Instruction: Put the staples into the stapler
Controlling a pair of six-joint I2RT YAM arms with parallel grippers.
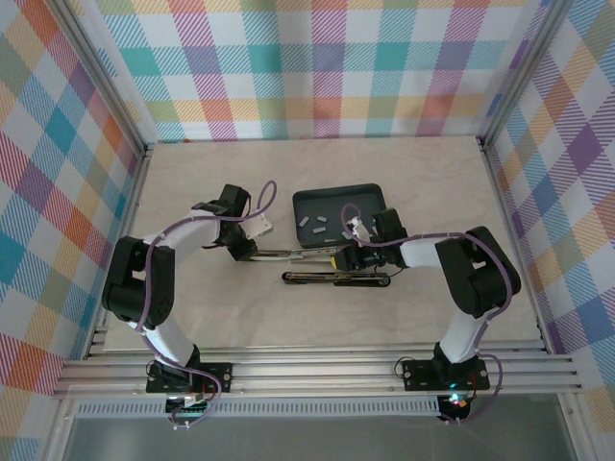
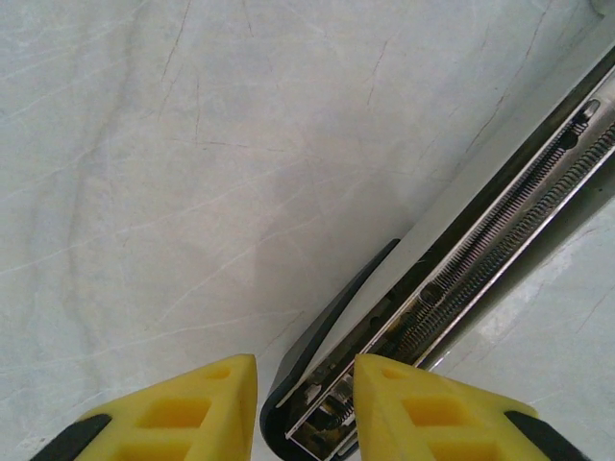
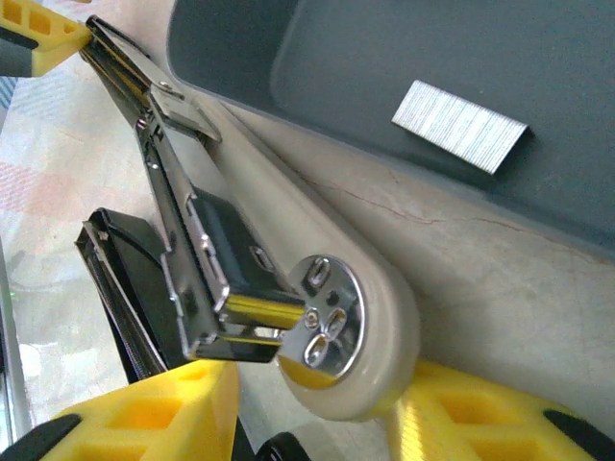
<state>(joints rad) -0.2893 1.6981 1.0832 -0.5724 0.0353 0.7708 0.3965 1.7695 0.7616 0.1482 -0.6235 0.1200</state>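
From above, the stapler (image 1: 336, 279) lies swung open on the table (image 1: 432, 327) just in front of the dark tray (image 1: 332, 195); a second open stapler is nearer the arms and the first one's magazine arm stretches leftward beside it. The staples (image 1: 320, 224) lie loose in the tray, several short grey strips, none lifted; the left gripper (image 1: 252, 248) sits at the left tip of the magazine arm, and the right gripper (image 1: 354, 257) is at the anvil end, close to the tray's near edge.

Through the left wrist camera, the left gripper (image 2: 307, 365) looks clenched on the tip of the stapler (image 2: 500, 221), with a yellow finger (image 2: 192, 418) to either side; the channel with its long spring lies open to view. To my eye that hold is what the job wants, pinning the rail flat and level so a strip can drop in.

Through the right wrist camera, the right gripper (image 3: 317, 384) straddles the round anvil end of the stapler (image 3: 288, 279); whether it presses on it or merely stands around it, I cannot tell. One strip of staples (image 3: 459, 126) rests flat on the floor of the tray (image 3: 384, 48) just beyond. I reckon that arm should come off the anvil end without nudging the stapler, reach over the rim, pinch a strip by its long sides, and carry it legs-down to the channel. Squeezed hard, the strip could snap; if the left hold eases, the stapler could skid.
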